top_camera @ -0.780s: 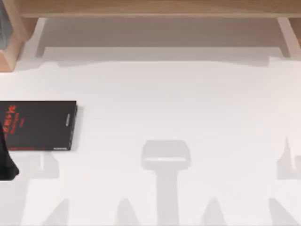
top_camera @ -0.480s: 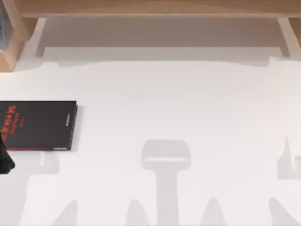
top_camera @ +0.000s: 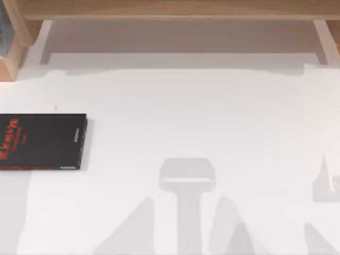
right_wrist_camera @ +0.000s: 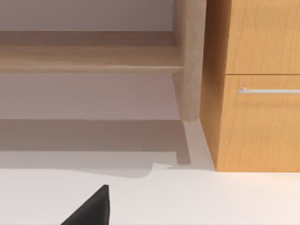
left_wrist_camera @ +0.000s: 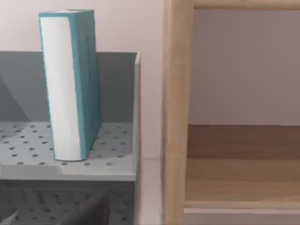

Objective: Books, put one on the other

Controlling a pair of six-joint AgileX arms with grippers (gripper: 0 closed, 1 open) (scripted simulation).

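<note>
Top view: the black book (top_camera: 41,142) lies flat at the frame's left edge on the white table (top_camera: 212,122), long axis left to right, spine toward the bottom of the frame. Nothing is stacked on it, so the task looks barely begun.

Left wrist view: the blue book (left_wrist_camera: 70,84) stands upright on a grey perforated rack (left_wrist_camera: 112,150), pages toward the camera, beside a wooden shelf (left_wrist_camera: 176,117).

Right wrist view: a wooden cabinet (right_wrist_camera: 253,84) shows. Whether either gripper is wide or narrow, I cannot tell.

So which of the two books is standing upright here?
The light blue book, standing on end on a grey perforated shelf. The black book with red lettering lies flat on the white table.
</note>
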